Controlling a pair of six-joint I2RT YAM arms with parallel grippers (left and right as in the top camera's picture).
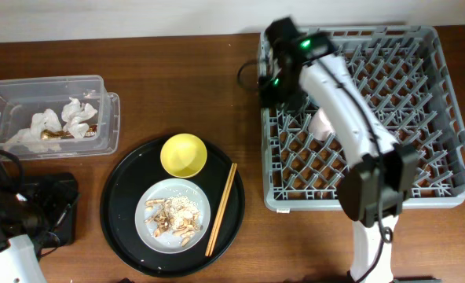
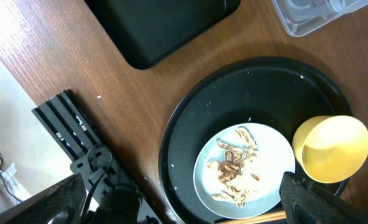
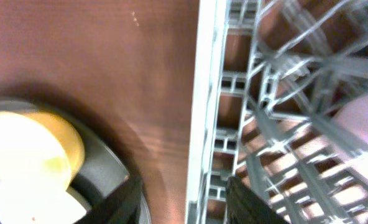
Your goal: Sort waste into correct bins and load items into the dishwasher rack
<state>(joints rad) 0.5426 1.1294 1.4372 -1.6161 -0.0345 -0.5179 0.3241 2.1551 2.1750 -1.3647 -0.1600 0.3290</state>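
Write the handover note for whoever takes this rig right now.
Left gripper: open, empty, near the tray.
Right gripper: open, empty, at the rack's left edge.
Done: tissues and wrapper in the clear bin; pink cup in the rack.
Left: scraps on the plate go, presumably, to the black box; bowl, plate, chopsticks go to the rack.
Blue cup not in view.

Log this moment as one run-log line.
tissues in clear container | pink cup in rack | bowl, scraps on plate, chopsticks on tray | right jaws open over rack edge | left jaws open beside tray
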